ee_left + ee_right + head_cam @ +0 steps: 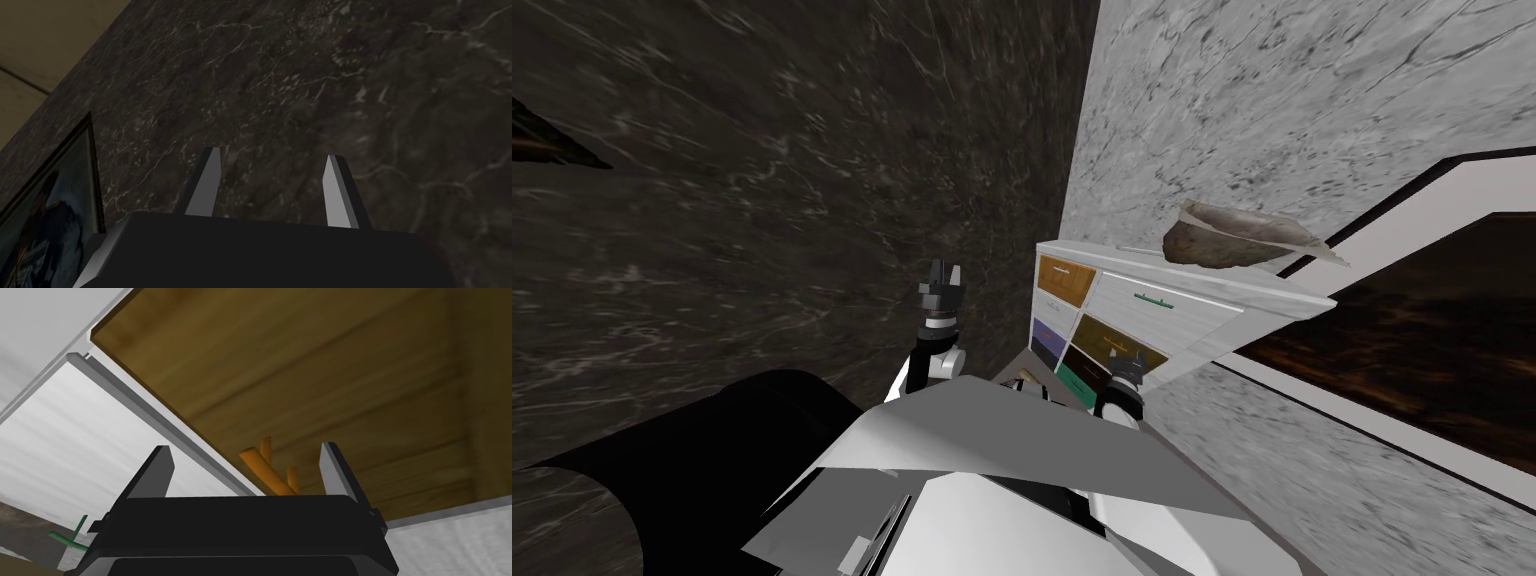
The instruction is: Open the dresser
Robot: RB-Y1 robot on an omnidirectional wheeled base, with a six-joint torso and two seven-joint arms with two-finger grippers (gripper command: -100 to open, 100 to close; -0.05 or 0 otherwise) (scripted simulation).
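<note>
The dresser [1212, 310] is white with drawer fronts in several colours and stands against a grey marbled wall. My right gripper [1124, 362] is up against its brown wooden drawer front [320, 383]. In the right wrist view its fingers [160, 470] stand open on either side of that drawer's orange bar handle [262, 470], which sits between them, nearer the right finger. A white drawer with a green handle [70, 535] lies beside it. My left gripper [942, 275] is raised to the left of the dresser, before a dark marbled wall, open and empty.
A brownish bowl-like object [1227, 240] rests on the dresser top. A dark wooden panel with a white frame [1412, 340] lies to the right of the dresser. The dark marbled wall [762, 200] stands to the left.
</note>
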